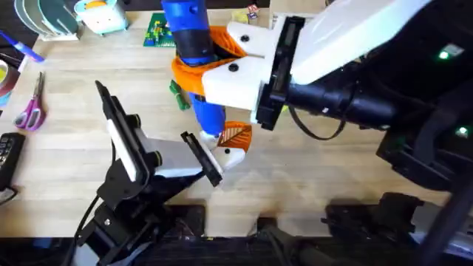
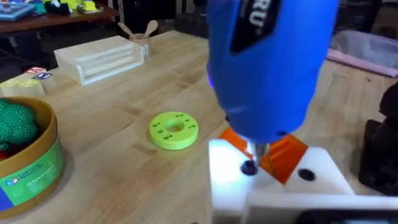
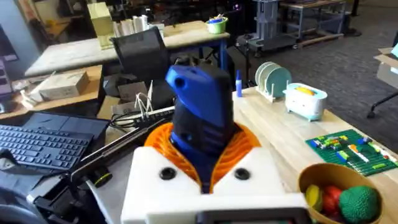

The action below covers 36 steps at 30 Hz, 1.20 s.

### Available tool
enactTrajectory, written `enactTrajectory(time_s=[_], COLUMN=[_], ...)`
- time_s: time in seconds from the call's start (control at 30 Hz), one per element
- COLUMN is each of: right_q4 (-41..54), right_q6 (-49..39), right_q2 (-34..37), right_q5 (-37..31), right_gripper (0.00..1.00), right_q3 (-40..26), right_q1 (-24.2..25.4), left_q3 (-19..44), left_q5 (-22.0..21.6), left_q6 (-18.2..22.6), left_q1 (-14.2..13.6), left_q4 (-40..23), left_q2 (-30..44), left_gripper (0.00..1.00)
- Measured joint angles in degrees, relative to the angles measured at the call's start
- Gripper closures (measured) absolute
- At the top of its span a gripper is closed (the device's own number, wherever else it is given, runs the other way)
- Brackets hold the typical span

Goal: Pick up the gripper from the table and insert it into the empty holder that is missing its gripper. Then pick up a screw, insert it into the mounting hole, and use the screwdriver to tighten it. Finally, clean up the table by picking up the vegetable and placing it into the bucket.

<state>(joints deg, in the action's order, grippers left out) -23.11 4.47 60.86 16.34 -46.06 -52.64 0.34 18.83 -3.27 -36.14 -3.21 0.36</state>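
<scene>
The right gripper (image 1: 214,55) is clenched around the screwdriver (image 1: 194,52) with its tip on a screw (image 2: 249,167) in the holder (image 1: 230,154) — orange gripper (image 1: 235,134) already seated — while the left claw's state I cannot tell, and the vegetable (image 1: 179,96) awaits the bucket (image 2: 30,163).

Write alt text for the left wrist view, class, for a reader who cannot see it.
A bright blue screwdriver stands tip-down on a dark screw in the off-white holder, with the orange gripper seated just behind the tip. On the wooden table lie a lime green disc and, at the edge, the yellow bucket.
</scene>
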Motion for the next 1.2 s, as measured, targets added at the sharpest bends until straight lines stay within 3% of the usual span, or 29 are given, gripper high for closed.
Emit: enactTrajectory(time_s=[1.2], right_q4=[-1.9], right_q6=[-1.9], right_q2=[-0.1], right_q5=[0.0], right_gripper=[0.966], right_q3=[0.0], right_q1=[0.9], left_q3=[0.0], left_q5=[0.0], left_q6=[0.0], left_q1=[0.0], left_q4=[0.0], left_q2=[0.0], left_gripper=[0.991])
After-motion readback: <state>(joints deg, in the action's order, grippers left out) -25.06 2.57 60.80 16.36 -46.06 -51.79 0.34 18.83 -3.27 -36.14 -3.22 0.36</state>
